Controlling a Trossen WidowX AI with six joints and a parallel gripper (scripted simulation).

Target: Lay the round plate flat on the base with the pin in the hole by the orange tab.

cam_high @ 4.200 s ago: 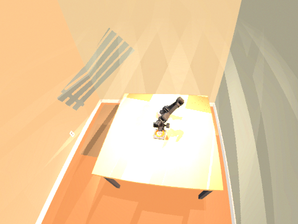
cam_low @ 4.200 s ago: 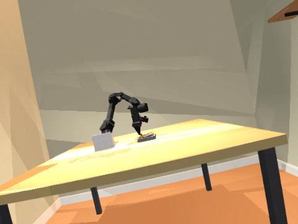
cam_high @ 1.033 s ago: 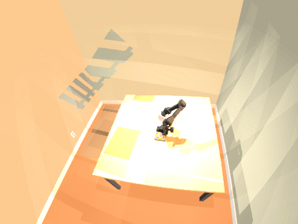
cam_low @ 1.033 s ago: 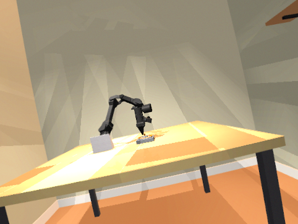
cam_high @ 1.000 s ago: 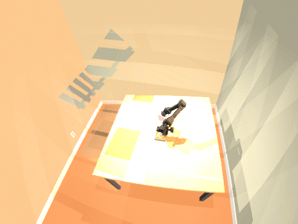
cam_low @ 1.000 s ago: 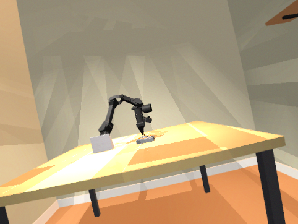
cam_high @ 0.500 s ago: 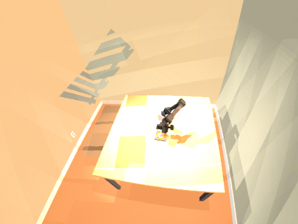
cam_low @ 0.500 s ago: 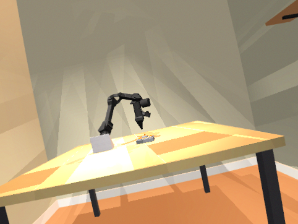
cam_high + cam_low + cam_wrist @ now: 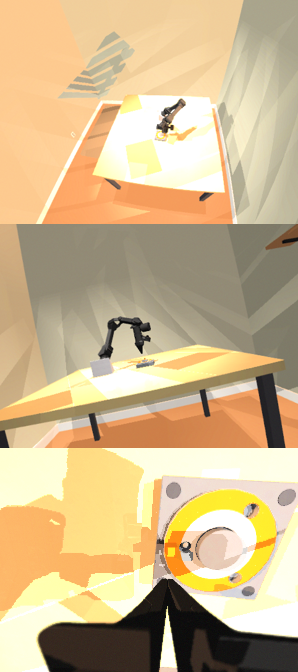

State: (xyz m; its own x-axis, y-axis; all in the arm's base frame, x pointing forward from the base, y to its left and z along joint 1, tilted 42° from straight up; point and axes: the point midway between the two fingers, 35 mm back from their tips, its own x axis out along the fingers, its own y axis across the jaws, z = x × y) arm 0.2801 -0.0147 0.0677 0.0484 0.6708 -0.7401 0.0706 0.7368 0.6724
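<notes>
Gripper [image 9: 167,585] jaws fully closed, fingers pressed together into a single dark wedge, nothing between them. In the wrist view the tip sits lower centre, just below the near-left edge of the base [image 9: 172,508]; contact with it can't be judged from that angle. In the exterior view the gripper [image 9: 140,350] points down and hangs above the table [image 9: 216,366], clear of the plate [image 9: 144,360], touching nothing.

Round plate [image 9: 220,538] is in the upper right of the wrist frame, seated around the post [image 9: 216,547] on the square base. Orange tab [image 9: 171,551] is at the plate's left edge, facing the gripper tip. Hole beside the tab [image 9: 186,546] has a small light spot inside it, probably the pin; not sharp enough to confirm. Whether the plate lies flat can't be read either.

Two more plate holes show at upper right and lower right. Base's right edge is in view, only its upper corner touching the frame. Strong light patches wash out half the plate to yellow and white. In the top view the plate [image 9: 160,135] is only a tiny ring below the arm [image 9: 172,114]; no detail.
</notes>
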